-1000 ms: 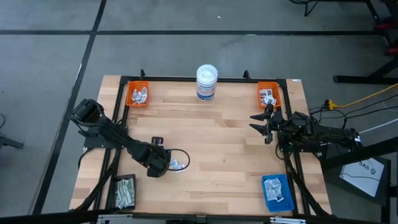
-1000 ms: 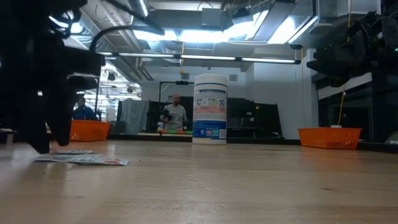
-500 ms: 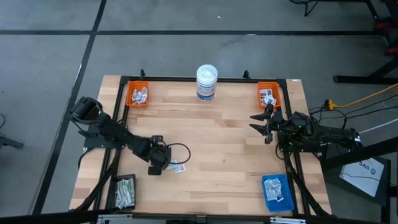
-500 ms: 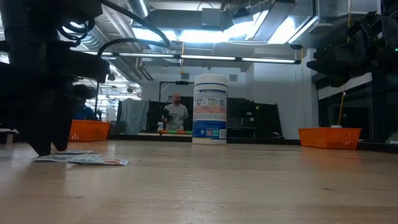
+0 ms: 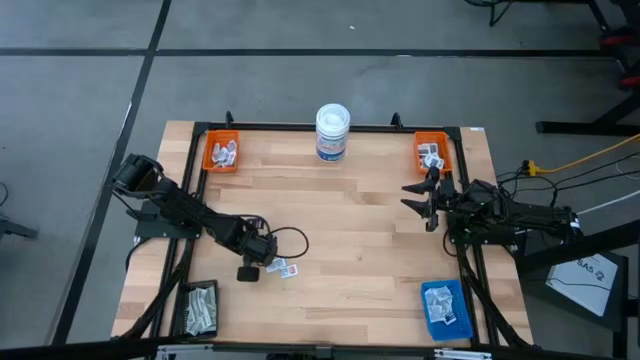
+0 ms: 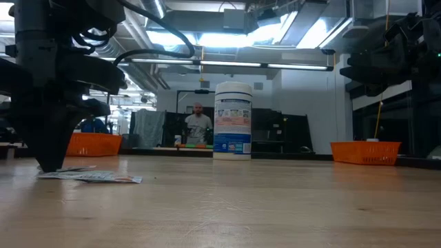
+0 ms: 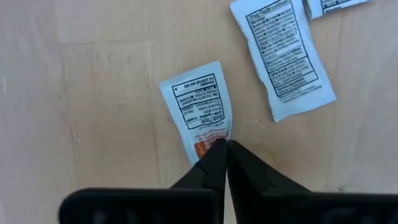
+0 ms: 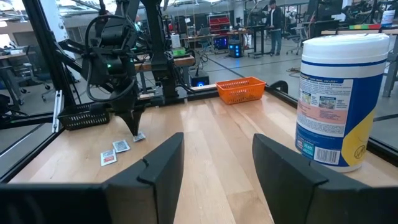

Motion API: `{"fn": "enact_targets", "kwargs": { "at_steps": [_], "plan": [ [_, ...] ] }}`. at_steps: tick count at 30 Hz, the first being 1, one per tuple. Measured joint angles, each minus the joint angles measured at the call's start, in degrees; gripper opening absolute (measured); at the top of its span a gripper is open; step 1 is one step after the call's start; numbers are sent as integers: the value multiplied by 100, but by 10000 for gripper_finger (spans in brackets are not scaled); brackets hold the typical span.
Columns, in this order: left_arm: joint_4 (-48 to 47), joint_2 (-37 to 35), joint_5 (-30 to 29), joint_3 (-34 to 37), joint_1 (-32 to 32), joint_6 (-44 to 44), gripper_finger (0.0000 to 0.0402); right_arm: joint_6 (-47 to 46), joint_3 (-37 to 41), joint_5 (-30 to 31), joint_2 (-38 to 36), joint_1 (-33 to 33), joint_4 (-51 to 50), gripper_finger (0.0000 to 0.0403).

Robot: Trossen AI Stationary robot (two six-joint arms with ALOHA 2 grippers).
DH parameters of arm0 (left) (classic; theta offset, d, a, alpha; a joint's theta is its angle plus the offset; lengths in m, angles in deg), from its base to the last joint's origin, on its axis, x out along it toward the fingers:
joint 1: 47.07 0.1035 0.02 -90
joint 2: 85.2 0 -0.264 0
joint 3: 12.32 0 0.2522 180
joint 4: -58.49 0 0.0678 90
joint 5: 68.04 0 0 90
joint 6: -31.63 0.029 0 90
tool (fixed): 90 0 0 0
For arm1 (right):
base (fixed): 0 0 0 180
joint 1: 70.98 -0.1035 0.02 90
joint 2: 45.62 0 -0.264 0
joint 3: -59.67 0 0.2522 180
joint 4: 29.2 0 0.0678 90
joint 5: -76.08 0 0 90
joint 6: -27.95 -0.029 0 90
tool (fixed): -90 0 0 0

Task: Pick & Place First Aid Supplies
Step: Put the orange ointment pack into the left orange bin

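- At the table's left front, the left gripper (image 5: 262, 262) is pressing its tips down onto the wood, jaws pinched together on the lower edge of 1 small packet (image 7: 200, 111) with an orange patch.
- That hold is looking thin: only the packet's rim is sitting between the tips, so I judge it could slip out on the lift, or the tips could be scraping the table (image 5: 350, 220) rather than catching paper.
- Just beside it, a larger packet (image 7: 282, 56) is lying apart from the pinched one, and a third packet (image 7: 333, 5) is showing only partly at the frame's edge; neither is touching the tips, so dragging them looks unlikely, though a sideways sweep could nudge them.
- Near the left front corner, a dark tray (image 5: 201, 309) holding pale strips is sitting close to the arm's elbow path; the left orange tray (image 5: 222, 153) is waiting at the back left with packets inside.
- Across the middle, bare wood is giving wide room, with only the white tub (image 5: 332, 132) standing at the back edge.
- Toward the right, the right gripper (image 5: 428, 199) is hovering with fingers spread and holding nothing, near the right orange tray (image 5: 432, 152); the blue tray (image 5: 445, 308) is resting at the right front corner.
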Motion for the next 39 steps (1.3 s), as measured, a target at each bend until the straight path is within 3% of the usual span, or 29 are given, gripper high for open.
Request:
{"fn": "enact_targets", "kwargs": {
  "at_steps": [14,27,39],
  "plan": [
    [52,-886,-626,-98,-55,198,2,0,-1,0,0,1,-2,191],
    [47,-1782,-1937,-109,-29,428,2,0,1,1,0,-1,0,191],
    [45,-2607,-2231,-120,689,1088,1,0,1,1,-2,1,0,191]
  ]
}}
